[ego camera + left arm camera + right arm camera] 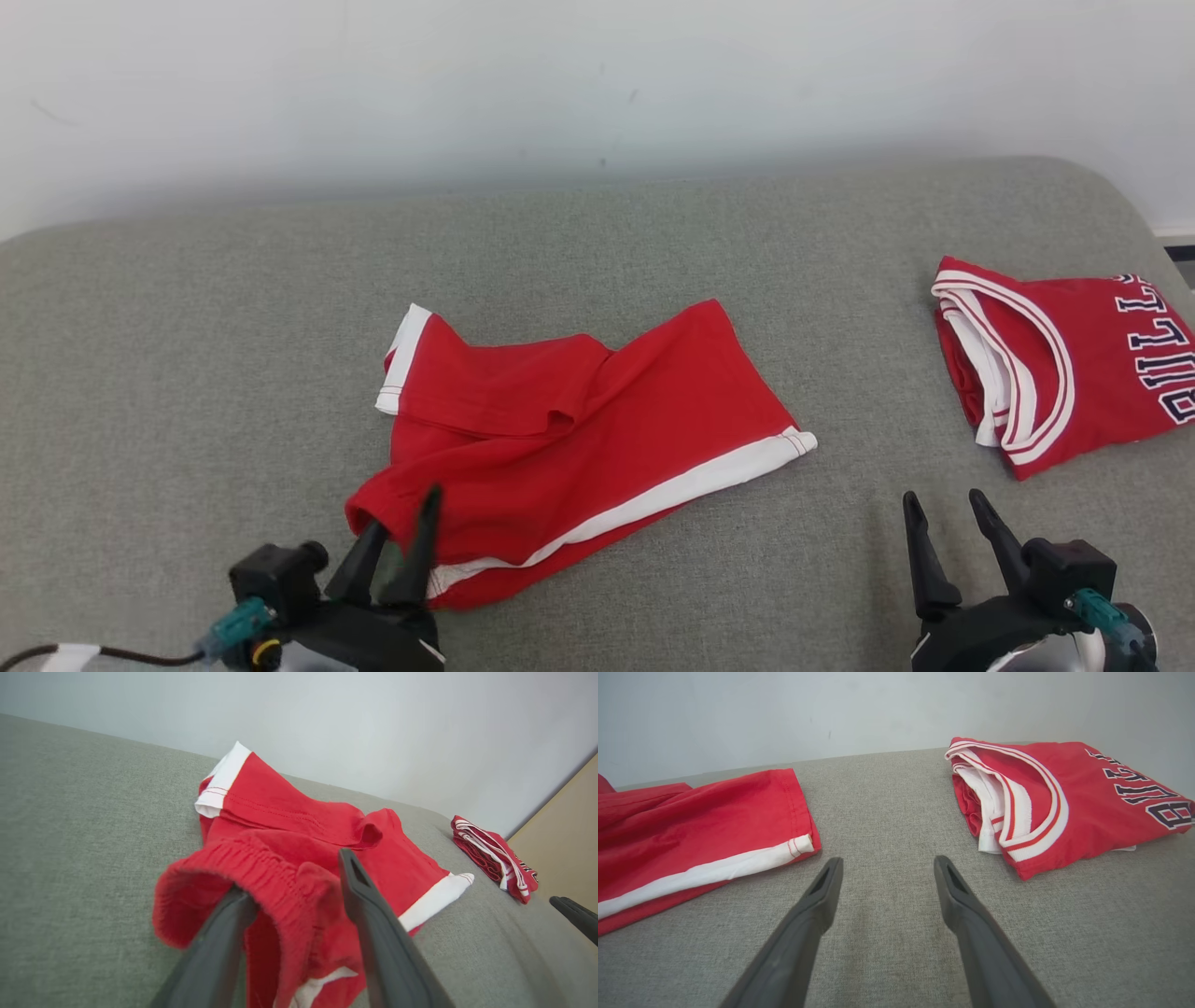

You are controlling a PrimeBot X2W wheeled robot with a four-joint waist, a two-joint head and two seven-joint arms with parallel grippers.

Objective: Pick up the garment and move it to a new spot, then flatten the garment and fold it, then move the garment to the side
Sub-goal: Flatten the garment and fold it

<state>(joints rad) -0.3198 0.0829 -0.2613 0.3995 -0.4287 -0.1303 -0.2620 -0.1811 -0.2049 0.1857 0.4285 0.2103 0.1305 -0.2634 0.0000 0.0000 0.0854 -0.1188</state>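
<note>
1. The shorts (579,439), red with white trim, lie crumpled in the middle of the head view on a grey cushion (187,373). One leg points to the upper left of the frame and the other stretches to the right.
2. A white stripe (691,485) runs along the lower edge of the right leg. A white cuff (406,359) ends the upper-left leg.
3. The left gripper (403,511) sits at the lower left of the head view, its tips at the lower-left corner of the shorts.
4. In the left wrist view the elastic waistband (243,858) bulges up in the centre of the frame between the two fingers. The left fingertip is tucked behind the red fold, and the right finger (369,905) stands in front of the cloth.
5. The left fingers are spread on either side of the waistband, with cloth in the gap. No pinch on the fabric shows.
6. The right gripper (941,497) is at the lower right of the head view, over bare cushion and touching nothing.
7. Its fingers are released and wide apart. In the right wrist view they point at the grey strip between the two garments.
8. A folded red jersey (1074,364) with white trim and dark lettering lies at the right edge of the head view, well apart from the shorts.
9. A pale wall (560,75) fills the top of the frame.
</note>
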